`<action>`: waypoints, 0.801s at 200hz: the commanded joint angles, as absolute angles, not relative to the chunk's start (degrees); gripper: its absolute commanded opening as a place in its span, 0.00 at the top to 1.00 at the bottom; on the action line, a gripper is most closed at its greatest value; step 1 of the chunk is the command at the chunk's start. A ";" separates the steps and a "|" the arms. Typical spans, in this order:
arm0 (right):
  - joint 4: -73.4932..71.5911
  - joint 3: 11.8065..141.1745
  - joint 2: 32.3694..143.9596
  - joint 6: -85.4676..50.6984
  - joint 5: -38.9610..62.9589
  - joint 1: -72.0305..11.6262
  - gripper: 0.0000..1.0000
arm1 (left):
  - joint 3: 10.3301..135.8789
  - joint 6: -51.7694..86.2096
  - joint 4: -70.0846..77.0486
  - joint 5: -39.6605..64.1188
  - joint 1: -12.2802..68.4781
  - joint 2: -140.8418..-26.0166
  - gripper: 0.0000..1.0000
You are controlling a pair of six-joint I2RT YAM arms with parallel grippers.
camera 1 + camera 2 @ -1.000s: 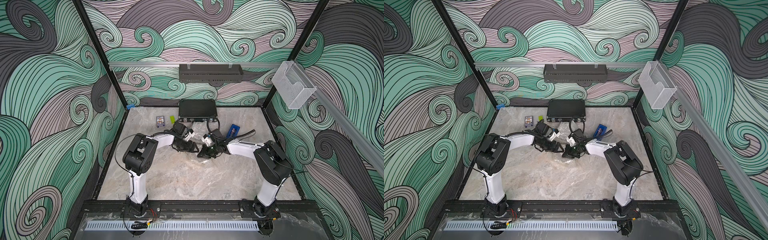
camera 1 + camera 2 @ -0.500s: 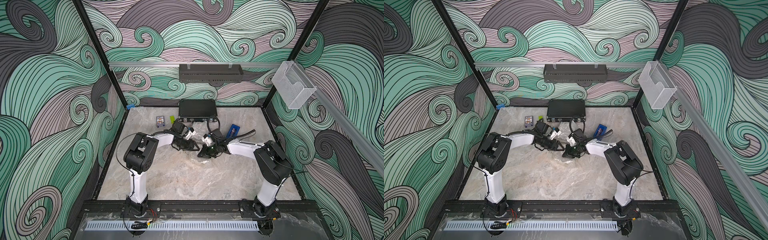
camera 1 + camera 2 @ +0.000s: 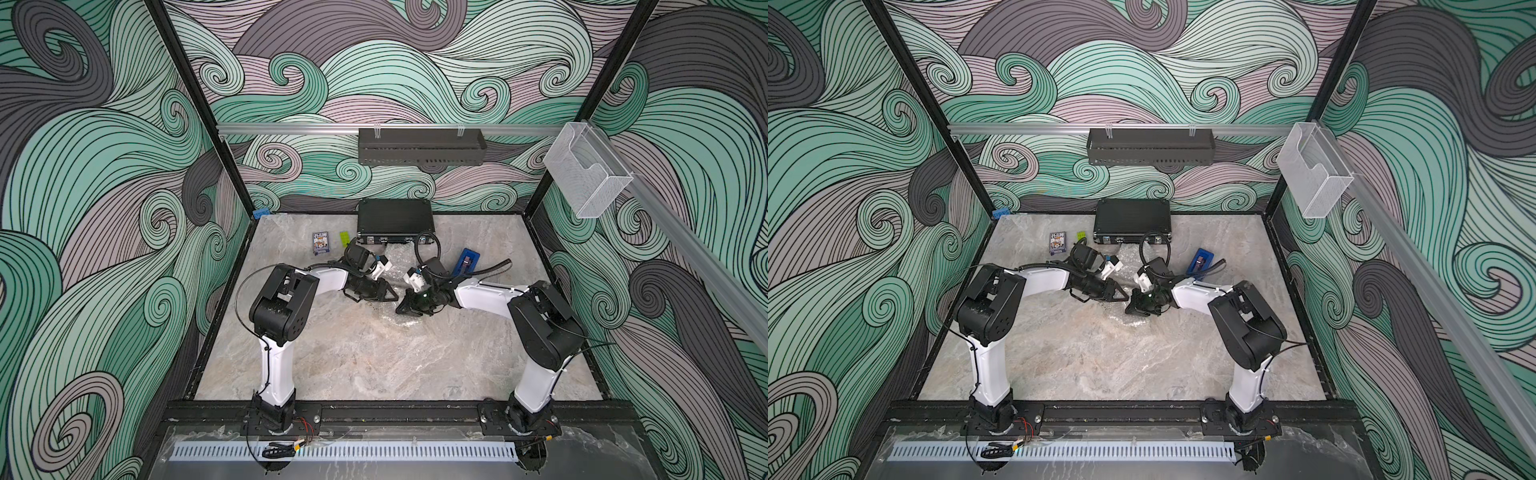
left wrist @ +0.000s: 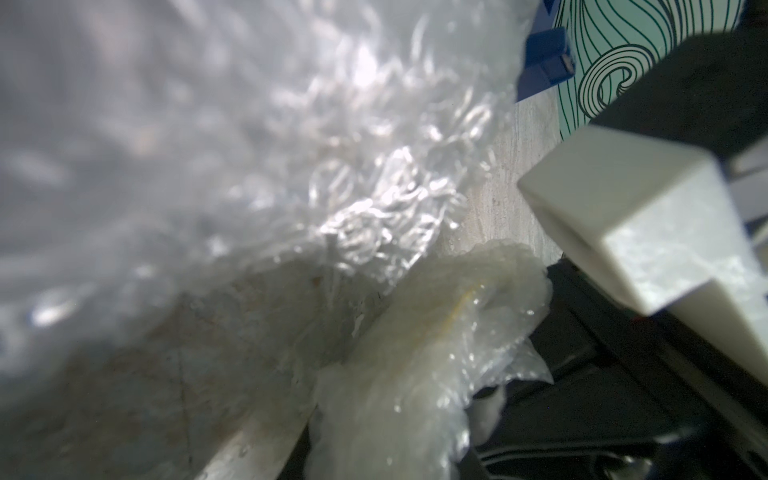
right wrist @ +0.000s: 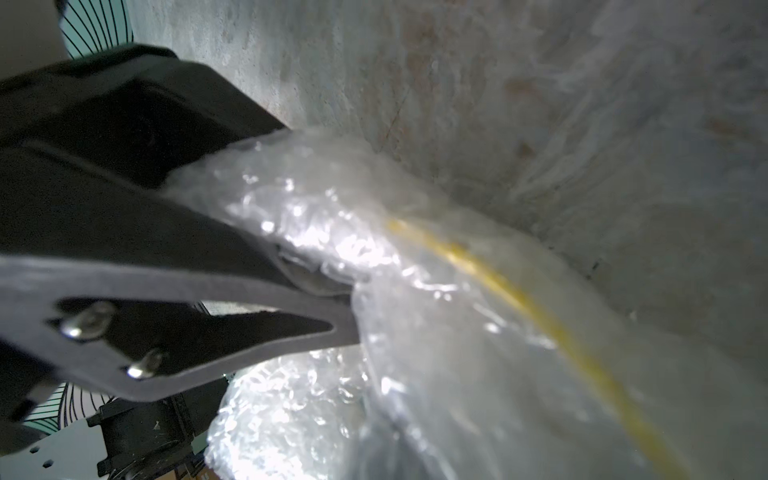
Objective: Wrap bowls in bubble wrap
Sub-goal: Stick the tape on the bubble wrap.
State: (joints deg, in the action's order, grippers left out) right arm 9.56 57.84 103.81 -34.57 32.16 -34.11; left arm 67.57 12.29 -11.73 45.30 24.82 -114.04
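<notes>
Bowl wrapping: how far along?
Done: a yellow-rimmed bowl already sits under bubble wrap. In hand: right gripper is shut on that wrap; left gripper is beside it, grip unclear. To do: finishing this bundle. No second bowl shows; the crumpled wrap behind could hide it.

A black case [image 3: 395, 219] sits at the back of the grey table [image 3: 374, 365]. A card box [image 3: 320, 242] and a small green block [image 3: 344, 238] lie left of the case. Bubble wrap [image 3: 394, 264] lies in front of the case, and a blue box [image 3: 468, 262] lies front-right of it.
</notes>
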 commanded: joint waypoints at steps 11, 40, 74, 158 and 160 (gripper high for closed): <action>15.40 57.62 100.99 -32.57 29.58 -34.05 0.93 | 67.61 12.70 -9.93 45.66 24.59 -112.94 0.69; 17.34 57.14 97.82 -31.63 27.70 -33.96 0.73 | 67.50 12.75 -9.93 45.22 24.52 -112.83 0.69; 19.74 57.13 94.31 -30.25 25.37 -33.48 0.64 | 66.98 12.84 -9.50 44.96 24.57 -112.02 0.69; 18.72 65.23 96.07 -30.35 27.50 -33.03 1.00 | 67.06 12.83 -9.67 44.79 24.56 -112.02 0.70; 18.66 65.64 96.53 -30.39 27.62 -33.00 1.00 | 67.06 12.83 -9.67 44.81 24.53 -112.05 0.69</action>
State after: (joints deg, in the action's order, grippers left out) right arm 19.14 61.43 92.51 -30.15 25.76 -33.17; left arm 67.24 12.73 -10.66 45.36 24.82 -113.99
